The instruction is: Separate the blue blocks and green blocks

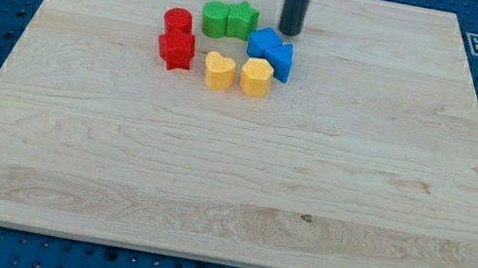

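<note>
Tip (290, 32): down on the wooden board (326, 199), just above and to the right of the blue pair, apparently a hair clear of them.
Rod end: plain, no fingers there to open or close.
Blue cube (263, 42): pressed against the blue triangular block (280, 60) on its right.
Green round block (214, 19): touched the green star (241, 20), just left of the blues.
Red pair (177, 36): one behind the other at the cluster's left.
Yellow heart (220, 71) and yellow hexagon (255, 76): side by side below.

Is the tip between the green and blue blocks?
No, my tip sits above the blue blocks, right of the green blocks, not between them.
</note>
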